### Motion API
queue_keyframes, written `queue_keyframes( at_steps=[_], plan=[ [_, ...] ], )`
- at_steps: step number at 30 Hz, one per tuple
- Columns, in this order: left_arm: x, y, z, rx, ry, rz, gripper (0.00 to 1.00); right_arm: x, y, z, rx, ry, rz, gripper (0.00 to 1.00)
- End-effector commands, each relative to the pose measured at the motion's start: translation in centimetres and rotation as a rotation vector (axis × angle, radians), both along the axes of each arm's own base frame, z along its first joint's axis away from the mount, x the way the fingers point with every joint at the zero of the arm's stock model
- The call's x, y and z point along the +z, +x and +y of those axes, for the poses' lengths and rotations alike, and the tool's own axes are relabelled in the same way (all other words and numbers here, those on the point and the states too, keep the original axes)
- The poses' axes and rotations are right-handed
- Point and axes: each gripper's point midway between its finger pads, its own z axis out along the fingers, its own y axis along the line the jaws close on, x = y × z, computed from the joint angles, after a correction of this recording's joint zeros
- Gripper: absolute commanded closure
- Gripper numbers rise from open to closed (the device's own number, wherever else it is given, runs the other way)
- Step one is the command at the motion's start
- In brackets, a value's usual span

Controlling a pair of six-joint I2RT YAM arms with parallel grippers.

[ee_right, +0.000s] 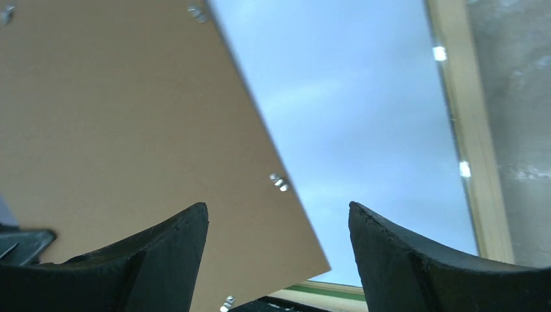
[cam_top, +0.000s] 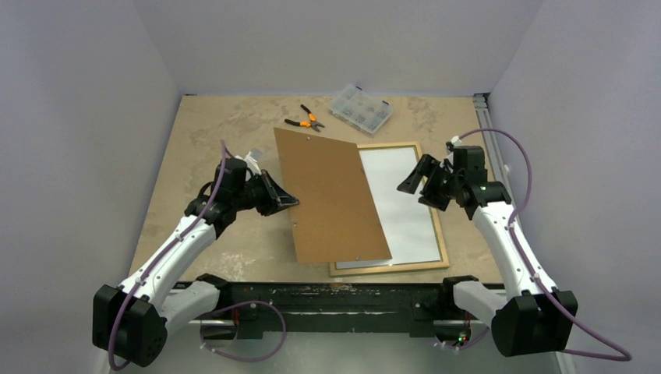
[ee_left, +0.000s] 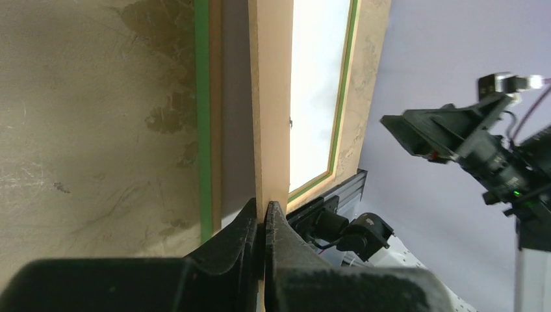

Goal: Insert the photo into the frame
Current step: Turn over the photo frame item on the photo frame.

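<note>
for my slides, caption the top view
left gripper pinches the backing board partly over the frame; right gripper open

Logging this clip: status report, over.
Left pincer shut on backing board edge. Right pincer open over frame. Photo, white back up, in frame; board partly covers it.

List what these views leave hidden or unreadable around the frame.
- Top view: the left side of the frame is covered by the brown backing board.
- Every view: the photo shows only its white back; the print faces away.
- Top view: contents of the clear box are too small.
- Left wrist view: the board sits nearly edge-on in the left pincer, its faces barely showing.
</note>
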Motion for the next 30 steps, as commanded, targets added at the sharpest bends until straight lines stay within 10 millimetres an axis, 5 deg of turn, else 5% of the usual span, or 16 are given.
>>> queue_keyframes(
  at_steps=[1,8,16,30],
  plan=[
    [1.8,0.4,0.3,-0.05,-0.05,-0.093,1.0,-4.5,0.4,-4.1,-0.08,-0.038,0.091,0.22],
    [0.9,-0.1,0.9,-0.085,0.006,-0.074,1.0,-8.6,1.8,-8.2,-0.192,-0.082,0.173,0.21],
    [0.5,-0.2,0.9,-0.112,0.026,-0.069,1.0,-11.7,2.3,-9.2,-0.174,-0.135,0.239,0.22],
    [3.3,-0.4,0.7,-0.144,0.001,-0.122,1.0,-13.0,3.3,-8.2,-0.072,-0.095,0.247,0.4]
  ],
)
